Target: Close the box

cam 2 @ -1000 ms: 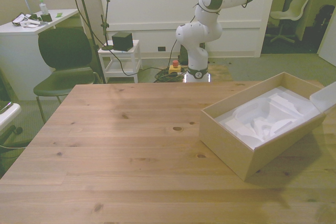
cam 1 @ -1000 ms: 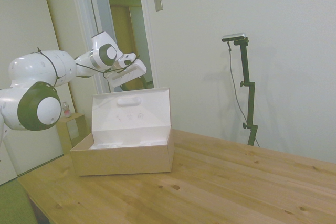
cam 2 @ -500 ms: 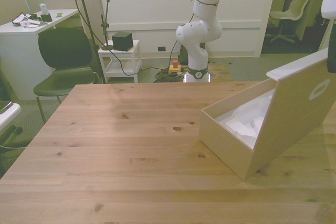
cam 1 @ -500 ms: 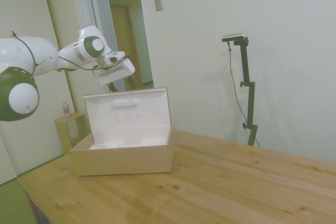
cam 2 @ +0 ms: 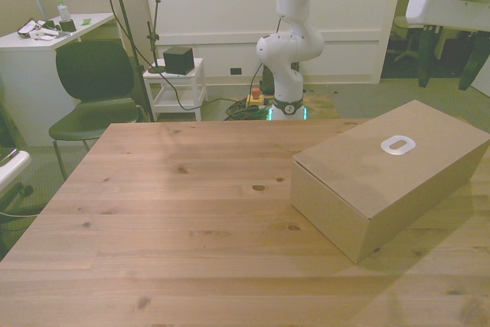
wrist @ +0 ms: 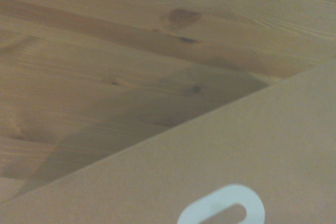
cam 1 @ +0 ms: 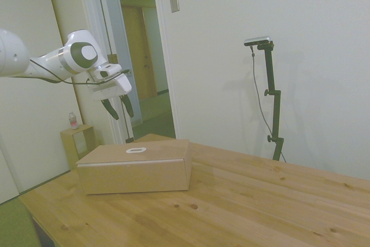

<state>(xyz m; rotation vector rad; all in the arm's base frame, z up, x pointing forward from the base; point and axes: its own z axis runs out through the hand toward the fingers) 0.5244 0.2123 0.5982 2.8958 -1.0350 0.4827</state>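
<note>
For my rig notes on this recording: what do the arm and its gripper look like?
The arm is glossy white, built of rounded segments, with a dark grey disc capping the joint nearest the wrist. A thin black cable runs loosely along its outside. The gripper has a white, boxy body and two dark, slim, tapering fingers. In the front view the base column is white too, with a green glow at its foot.

The wooden table (cam 2: 176, 212) carries only the closed box (cam 2: 390, 174), lying flat near its right edge in the front view.
</note>
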